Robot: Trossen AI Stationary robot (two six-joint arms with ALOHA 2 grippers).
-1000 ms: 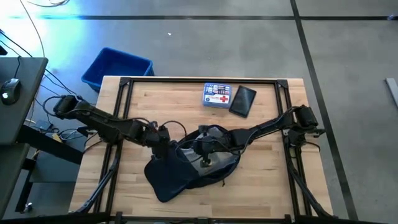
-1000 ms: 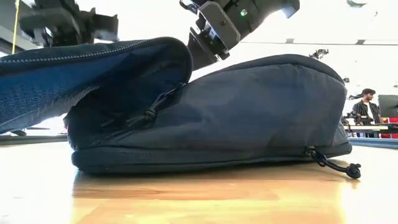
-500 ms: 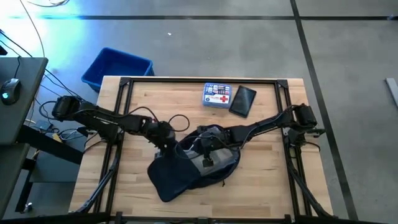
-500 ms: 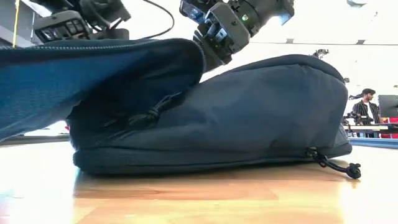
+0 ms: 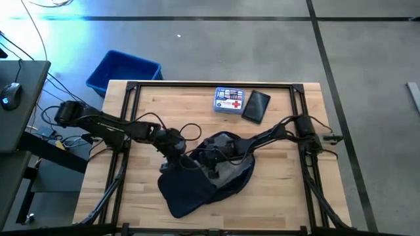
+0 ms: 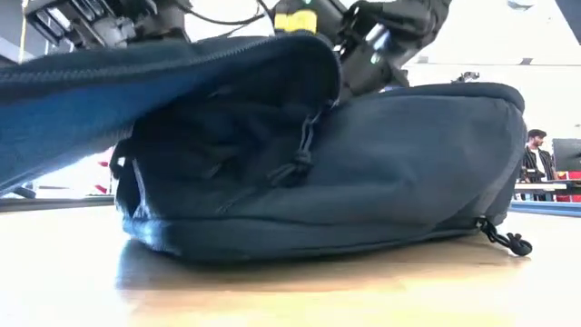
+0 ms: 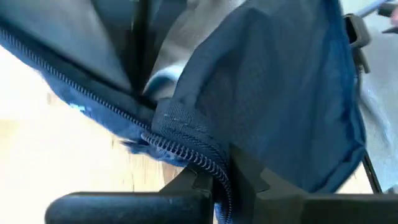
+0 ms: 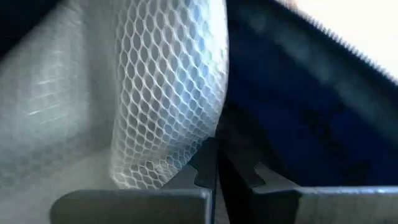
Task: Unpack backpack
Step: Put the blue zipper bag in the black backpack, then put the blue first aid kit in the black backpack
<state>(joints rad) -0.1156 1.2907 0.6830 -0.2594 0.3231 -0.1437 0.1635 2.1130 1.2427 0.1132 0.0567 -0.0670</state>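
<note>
**Flap pinched, right gripper inside the pack**

Wooden tabletop (image 5: 289, 190) on a grey concrete floor is your work surface, and both arms meet over its middle.

Your left gripper (image 7: 221, 177) is pressed together on the zippered edge of the backpack (image 5: 210, 174); in its wrist view the zipper teeth run straight down between the two fingers. That flap (image 6: 163, 91) is lifted, and in the low view it arches over the pack's open mouth with a zipper pull cord (image 6: 300, 154) dangling from it.

Your right gripper (image 8: 216, 168) sits just across the opening from the left one, reaching into the pack. Its fingers are closed with a white mesh pocket (image 8: 168, 93) right against them; you cannot tell from these views whether any mesh is truly caught between them, or whether they hold an item.

Farther out, beyond the pack toward the table's far edge, a first-aid kit (image 5: 229, 101) and a small black pouch (image 5: 256, 106) lie side by side. A blue bin (image 5: 123, 72) stands on the floor past the far left corner. A person (image 6: 536, 154) is visible well back in the room.

You appear to be at the stage of holding the pack open while searching its interior. Next, keep the left pinch high and steady, and have the right gripper find and close on an item rather than lining, then draw it out.
</note>
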